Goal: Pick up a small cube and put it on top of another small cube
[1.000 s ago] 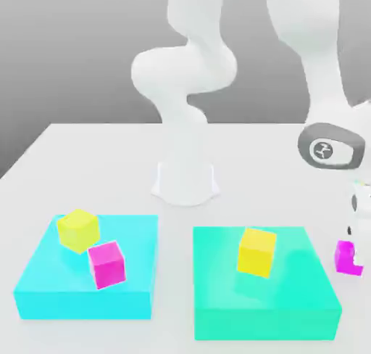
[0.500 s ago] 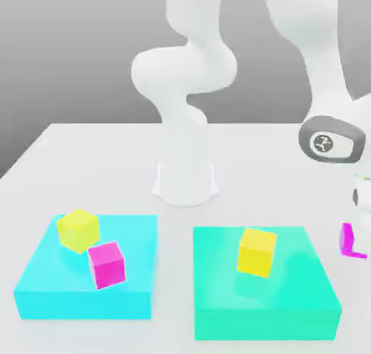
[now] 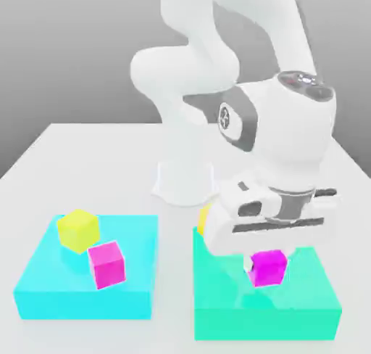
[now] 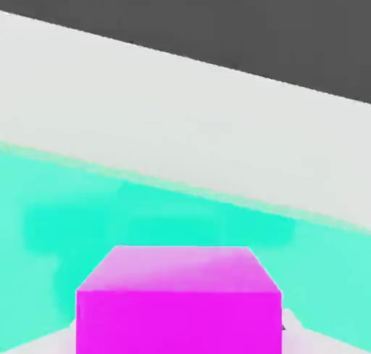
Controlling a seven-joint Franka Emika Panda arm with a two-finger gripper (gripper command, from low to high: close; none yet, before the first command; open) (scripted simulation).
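On the exterior view's left lies a flat cyan block (image 3: 87, 287) carrying a yellow cube (image 3: 77, 229) and, touching it on the near side, a small magenta cube (image 3: 106, 264) that sits slightly turned, close to the block's near edge. To the right of it, apart across a strip of white table (image 3: 87, 157), is the green block (image 3: 217, 302), and over this one hangs the arm's hand with the gripper (image 3: 269, 262) pinching a second magenta cube (image 3: 268, 267) between its fingers; the cube appears to be lifted clear of the green surface, though the gap under it is hard to judge from this angle. A sliver of another yellow cube (image 3: 203, 216) peeps out behind the hand. In the hand view the carried cube (image 4: 179, 298) sits close under the camera with the green block (image 4: 87, 200) spread beneath. By its look the cube is rigid, light and smooth-faced, so it should not deform, yet it could slip or twist if squeezed off-centre; the sound hold is on two opposite flat side faces, about mid-height. The resting cube offers a small, rotated top, so squaring the carried one to it will likely matter.
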